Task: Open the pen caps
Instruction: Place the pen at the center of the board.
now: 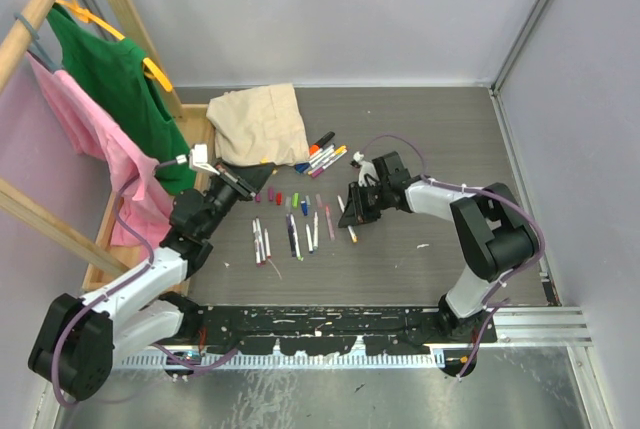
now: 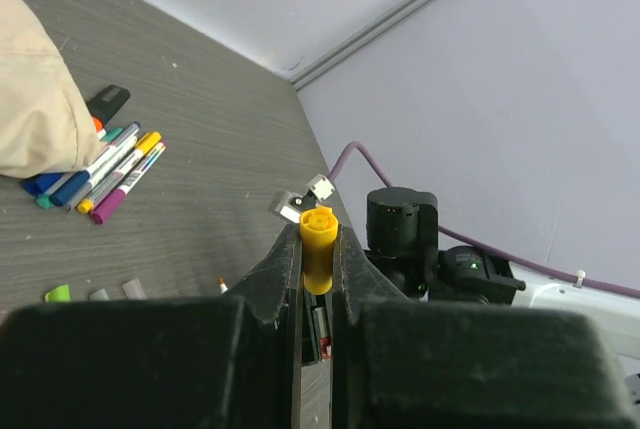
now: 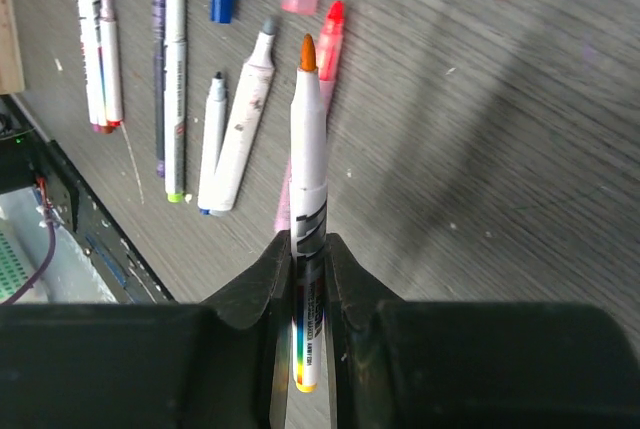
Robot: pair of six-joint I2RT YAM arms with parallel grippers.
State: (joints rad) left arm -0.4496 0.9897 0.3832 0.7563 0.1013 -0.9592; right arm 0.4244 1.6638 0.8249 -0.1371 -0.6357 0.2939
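Observation:
A small yellow pen cap (image 2: 318,244) stands upright between the fingertips of my left gripper (image 2: 318,236), which is shut on it and held above the table near the beige cloth (image 1: 258,124). My right gripper (image 3: 308,244) is shut on a thin white-barrelled pen (image 3: 309,139) whose orange tip is bare and points away from the jaws. In the top view the right gripper (image 1: 351,213) hovers low just right of the laid-out pens. Loose pen caps (image 1: 287,199) in pink, red, green and blue lie in a short row between the two grippers.
Several uncapped pens (image 1: 290,237) lie side by side in front of the caps. A bundle of capped markers (image 1: 325,156) rests at the cloth's right edge. A wooden rack with a green shirt (image 1: 115,79) and a pink one stands at the far left.

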